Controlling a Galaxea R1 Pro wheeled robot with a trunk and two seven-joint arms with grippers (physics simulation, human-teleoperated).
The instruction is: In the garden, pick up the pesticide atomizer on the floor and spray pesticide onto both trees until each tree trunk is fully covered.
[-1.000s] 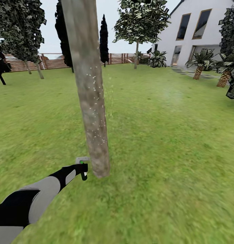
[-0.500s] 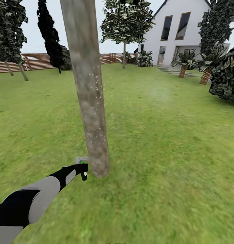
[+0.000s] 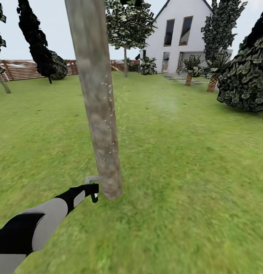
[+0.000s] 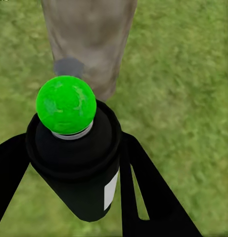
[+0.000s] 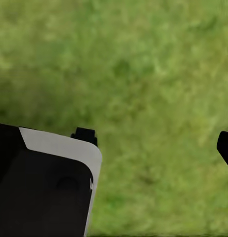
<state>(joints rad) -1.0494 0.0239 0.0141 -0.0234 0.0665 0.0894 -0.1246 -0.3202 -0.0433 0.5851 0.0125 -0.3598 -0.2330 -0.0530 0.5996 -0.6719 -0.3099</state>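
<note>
1. Lawn (image 3: 192, 160) spreads wide in the head view, and one thick grey-brown tree trunk (image 3: 96, 99) rises close in front, flecked with small white specks. The left arm reaches from the lower left, and its left tool (image 3: 94, 192) sits just beside the trunk's foot, with a bit of green at its tip. Far back stand a white house (image 3: 180, 38), a slatted wooden fence (image 3: 21, 70), a second tree (image 3: 125, 28) with a leafy crown, and a dark bush (image 3: 245, 82) at the right.

2. In the left wrist view, the left tool (image 4: 74, 168) is clamped on the pesticide atomizer (image 4: 74, 163), a black bottle with a round green cap, one dark finger on each side. The cap points at the tree trunk (image 4: 89, 39), which stands near, on grass.

3. In the right wrist view, a black-and-white part of the robot (image 5: 44, 182) hangs over blurred grass (image 5: 143, 74). Two dark finger tips (image 5: 225, 145) of the right tool (image 5: 156, 140) show well apart, with nothing between them.
</note>
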